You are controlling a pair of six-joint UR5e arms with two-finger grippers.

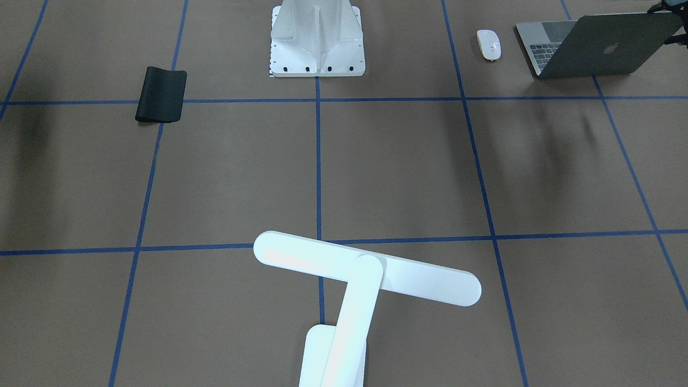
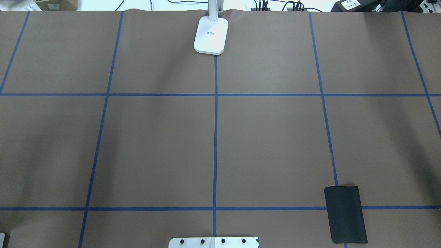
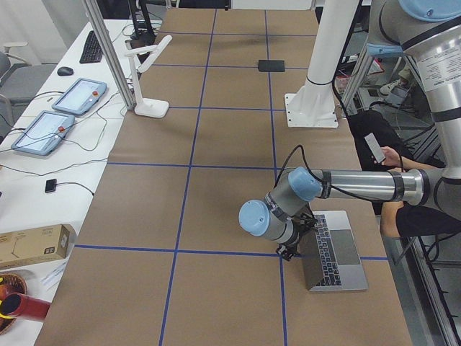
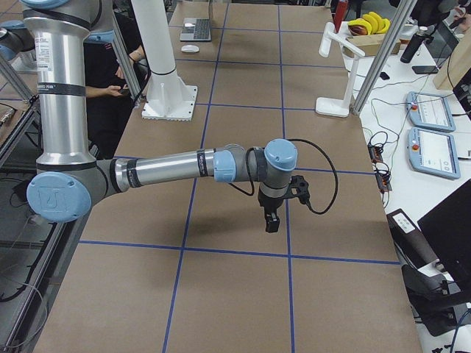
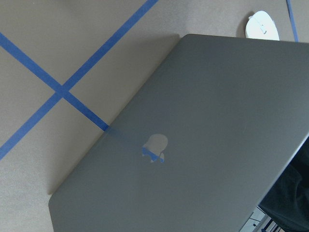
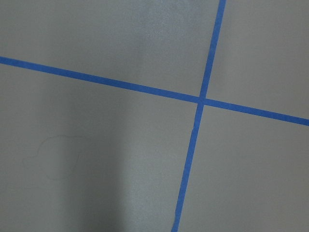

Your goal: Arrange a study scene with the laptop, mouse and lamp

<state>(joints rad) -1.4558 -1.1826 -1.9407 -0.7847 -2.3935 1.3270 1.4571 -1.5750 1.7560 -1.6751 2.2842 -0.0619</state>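
laptop [image 3: 336, 251] half open on desk [image 3: 216, 202], just at 3 o'clock of left end effector [image 3: 289, 251] in left-side view; right end effector [image 4: 271, 221] well apart; both are open

Left arm [image 3: 360, 185] and right arm [image 4: 169, 168] alike: smooth silver tubes, bulky grey round joints, light-blue end caps. Black band and small dark lettering on the right forearm tube. Thin black cable [image 4: 335, 179] looping loose off the wrist. Small black right gripper [image 4: 271, 219]; left gripper [image 3: 288, 251] black too. White ribbed pedestal [image 1: 317, 37], dark bolt holes along its foot.
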